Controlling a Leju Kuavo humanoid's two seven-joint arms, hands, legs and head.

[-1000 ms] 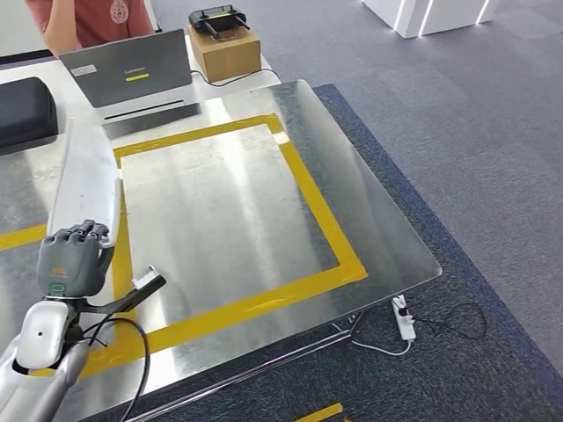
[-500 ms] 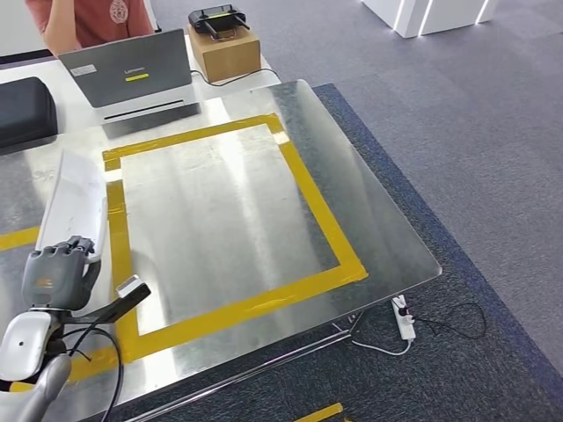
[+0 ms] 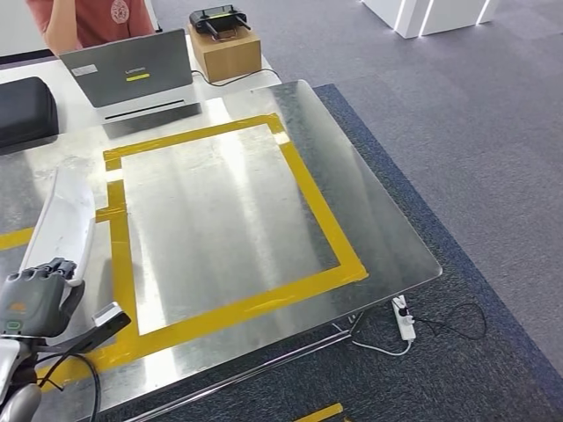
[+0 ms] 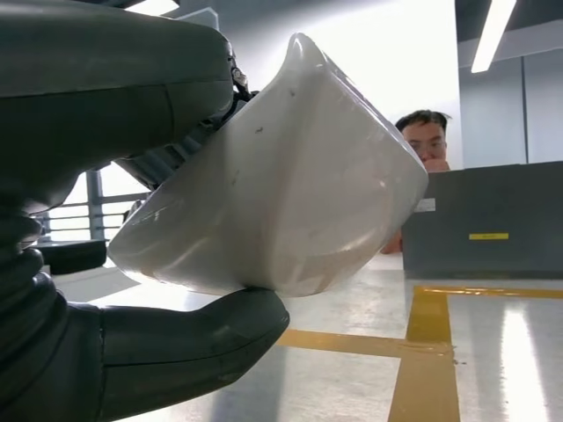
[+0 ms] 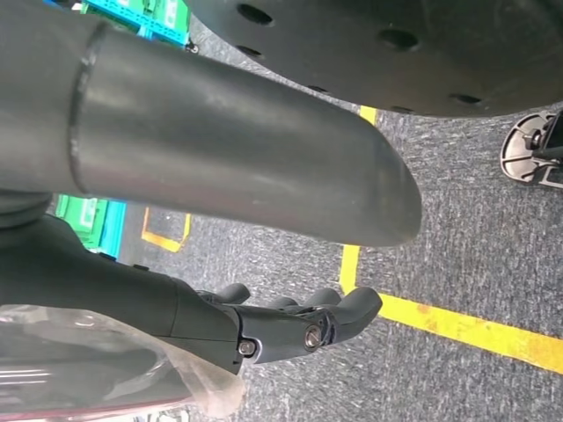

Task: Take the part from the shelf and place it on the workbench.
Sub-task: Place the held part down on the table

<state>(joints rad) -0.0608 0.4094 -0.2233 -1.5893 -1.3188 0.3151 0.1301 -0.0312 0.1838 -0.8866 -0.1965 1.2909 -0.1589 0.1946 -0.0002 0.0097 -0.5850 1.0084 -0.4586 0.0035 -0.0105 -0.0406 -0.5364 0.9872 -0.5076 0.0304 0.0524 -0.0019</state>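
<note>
The part [image 3: 64, 218] is a long white curved shell, and my left hand [image 3: 36, 297] grips its near end at the left front of the metal workbench [image 3: 372, 220]. It leans away from me, low over the left yellow tape line. Up close, the part [image 4: 285, 185] sits between my thick thumb [image 4: 199, 338] and the darker fingers [image 4: 166, 163]. My right hand [image 5: 292, 321] hangs over the carpeted floor, fingers loosely extended, with nothing in it.
A yellow tape square [image 3: 318, 211] marks the workbench middle. At the back are a grey laptop [image 3: 126, 66], a black case [image 3: 25, 110], and a cardboard box [image 3: 225, 53] with a black device on it. A person [image 3: 90, 18] sits behind the laptop. A power strip [image 3: 405, 318] lies on the floor.
My left hand has moved down and to the left with the part, bringing it lower over the workbench's left edge. The right hand shows no earlier frame.
</note>
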